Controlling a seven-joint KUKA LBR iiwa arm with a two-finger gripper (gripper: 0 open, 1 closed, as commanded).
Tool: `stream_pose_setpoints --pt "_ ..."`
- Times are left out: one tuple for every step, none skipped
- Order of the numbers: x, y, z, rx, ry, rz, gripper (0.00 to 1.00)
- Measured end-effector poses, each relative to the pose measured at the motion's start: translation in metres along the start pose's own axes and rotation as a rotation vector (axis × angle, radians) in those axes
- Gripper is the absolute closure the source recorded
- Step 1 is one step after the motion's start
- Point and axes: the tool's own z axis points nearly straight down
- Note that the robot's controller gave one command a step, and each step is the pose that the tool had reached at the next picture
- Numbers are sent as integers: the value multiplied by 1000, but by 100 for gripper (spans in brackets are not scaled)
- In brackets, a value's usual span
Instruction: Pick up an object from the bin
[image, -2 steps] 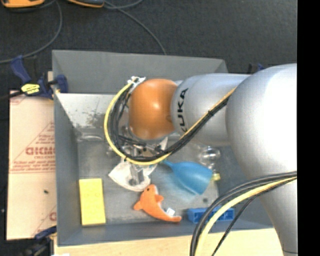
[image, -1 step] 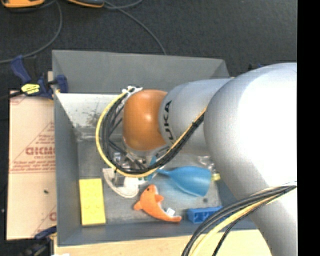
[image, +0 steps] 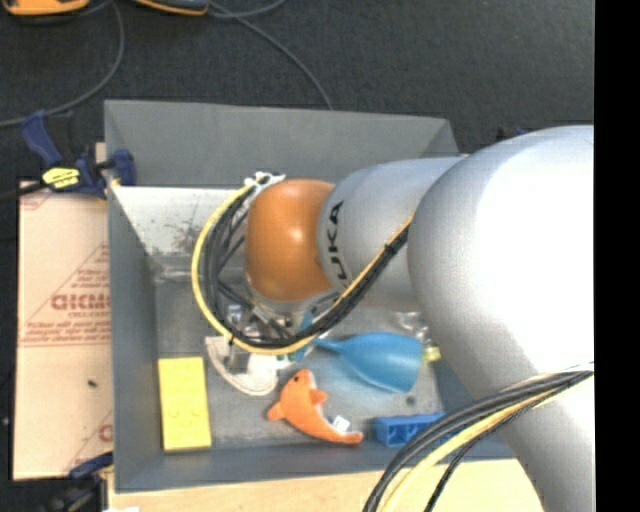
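At lower centre, gripper (image: 247, 332) hangs over white curved object (image: 243, 376), opening indeterminable; neighbouring orange fish toy (image: 305, 405) could foul the grasp.

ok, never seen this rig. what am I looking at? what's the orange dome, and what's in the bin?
One camera looks down into a grey metal bin from above and a little to one side. The big silver shape coming in from the right is a robot arm. The orange dome and the looped cables are parts of its wrist, not things to pick. Below the dome is its gripper, low in the bin over a white curved thing. I cannot tell whether it grips that. Loose on the bin floor are a flat yellow block at the view's lower left, an orange toy fish, a blue cone-shaped thing and a small blue plastic piece.
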Motion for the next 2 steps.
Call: stream_pose_setpoints --pt "1 0 -3 0 2 0 100" --pt "3 -1 -21 2 10 0 100"
